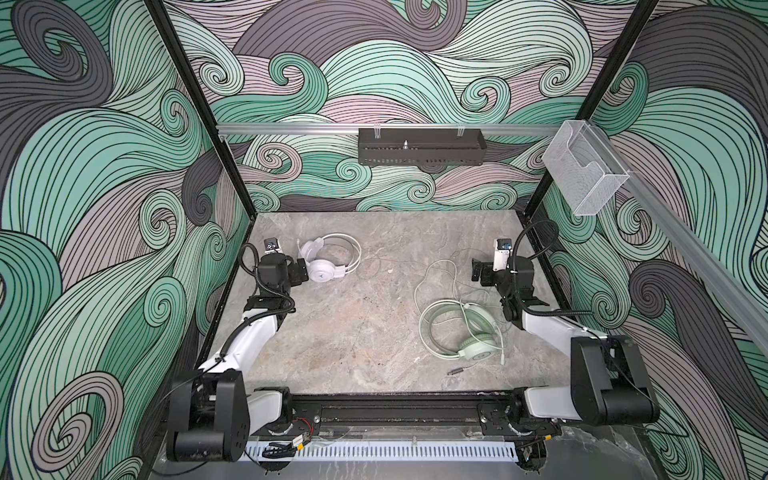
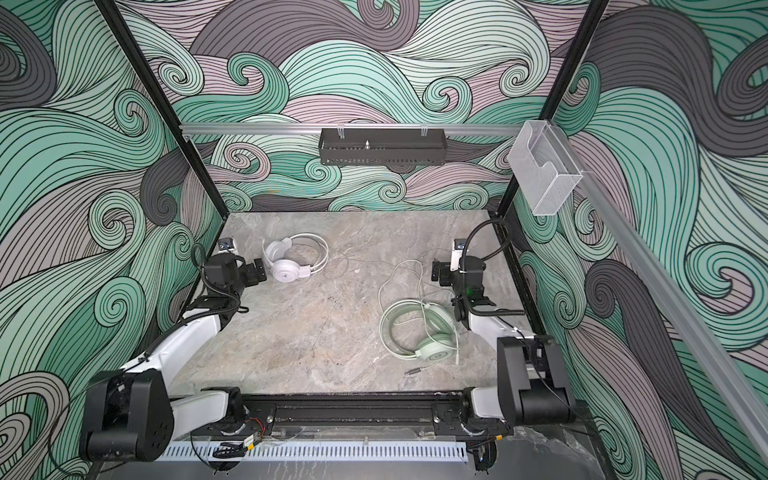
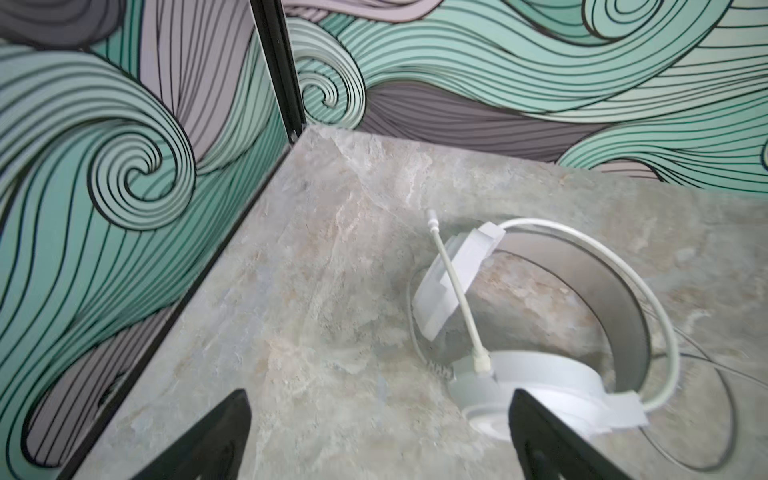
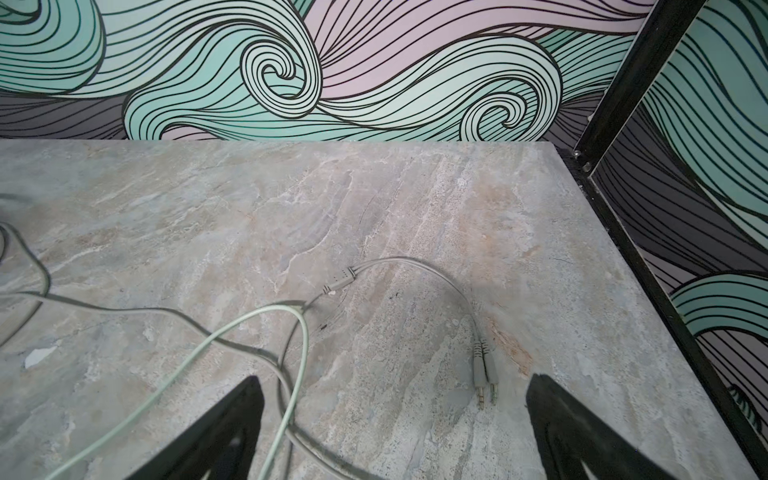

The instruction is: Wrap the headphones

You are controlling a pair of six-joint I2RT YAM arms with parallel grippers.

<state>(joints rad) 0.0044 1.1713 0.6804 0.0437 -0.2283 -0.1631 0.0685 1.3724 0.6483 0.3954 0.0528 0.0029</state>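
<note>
Right wrist view: twin jack plugs (image 4: 479,370) by right gripper (image 4: 395,379), jaws spread wide; hidden in top views.
Left wrist view: white headset (image 3: 536,374) beside left gripper (image 3: 378,392), jaws wide.
Headsets: two; white far left, mint headset (image 1: 478,352) near right.

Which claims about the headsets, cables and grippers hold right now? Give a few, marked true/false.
1. The left gripper and the right gripper are both open and empty. True.
2. The white headset lies beside the right gripper. False: it lies by the left gripper; the mint headset is the one on the right arm's side.
3. The mint cable is wound tightly around its headset. False: it lies in loose loops on the table.
4. Two jack plugs lie side by side on the table, just ahead of the right gripper. True.
</note>
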